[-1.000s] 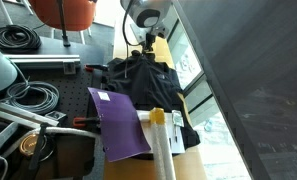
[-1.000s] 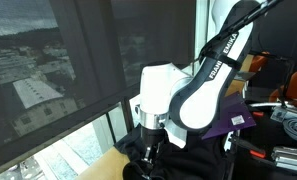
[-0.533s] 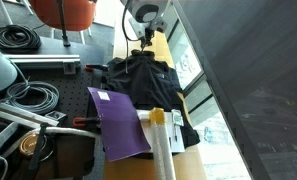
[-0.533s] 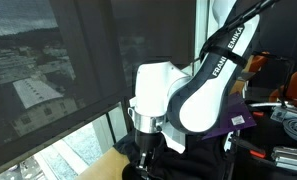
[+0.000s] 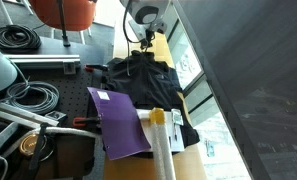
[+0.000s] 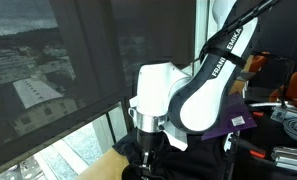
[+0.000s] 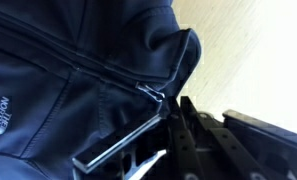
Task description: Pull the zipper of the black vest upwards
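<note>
– While the pincer [image 7: 171, 108] sits at the pull, how far along is this one?
– Late stage, my read. In the wrist view the zipper [image 7: 98, 68] runs as 1 joined seam from the upper left toward frame centre. Its pull [image 7: 151, 94] is just right of centre, close to what I take for the collar edge [image 7: 186, 55].
– So mostly zipped?
– The stretch I can see looks shut. The lower part is out of the wrist frame, and in both exterior views it is black on black, so no call there.
– Where's the garment?
– The black vest [image 5: 148, 85] lies rumpled on the worktop [image 7: 258, 50], mid-frame in an exterior view. The arm is over its far end at top centre. A purple sheet [image 5: 118, 120] lies at its lower left, clear of the zipper line.
– Pincer state?
– Cannot tell. The tips are right at the pull and look near each other, but whether they are clamped on it is not visible. Dark metal on dark fabric, blurry.
– What's left?
– Judging from this, 2 things at most. 1: a short last run up to the collar top, if the pull isn't there already. 2: let go and lift off. A slack collar fold could bunch under the pull.
</note>
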`<act>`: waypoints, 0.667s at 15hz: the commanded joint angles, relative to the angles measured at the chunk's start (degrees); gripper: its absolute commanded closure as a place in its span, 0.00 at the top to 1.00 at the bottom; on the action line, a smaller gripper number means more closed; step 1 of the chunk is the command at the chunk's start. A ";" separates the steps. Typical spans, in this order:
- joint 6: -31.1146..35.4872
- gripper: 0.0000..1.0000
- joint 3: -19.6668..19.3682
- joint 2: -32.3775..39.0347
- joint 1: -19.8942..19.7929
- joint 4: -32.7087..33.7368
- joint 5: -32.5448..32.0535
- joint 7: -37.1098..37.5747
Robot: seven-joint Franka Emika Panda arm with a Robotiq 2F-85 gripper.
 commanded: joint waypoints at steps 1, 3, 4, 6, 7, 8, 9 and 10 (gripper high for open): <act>1.77 0.02 0.06 -1.69 -1.86 -2.61 0.42 -1.93; 2.03 0.02 -0.05 -1.79 -2.70 -3.21 0.41 -2.40; 2.12 0.02 -0.04 -1.85 -3.23 -3.51 0.48 -2.67; 2.43 0.02 -0.11 -1.92 -3.98 -4.05 0.49 -3.04; 2.37 0.02 -0.17 -1.84 -4.25 -4.16 0.48 -3.16; 2.19 0.02 -0.24 -1.76 -4.48 -4.30 0.44 -3.28; 1.89 0.32 -0.69 -1.82 -4.33 -4.46 0.21 -3.11; 1.95 0.33 -0.66 -1.88 -4.63 -4.77 0.21 -3.31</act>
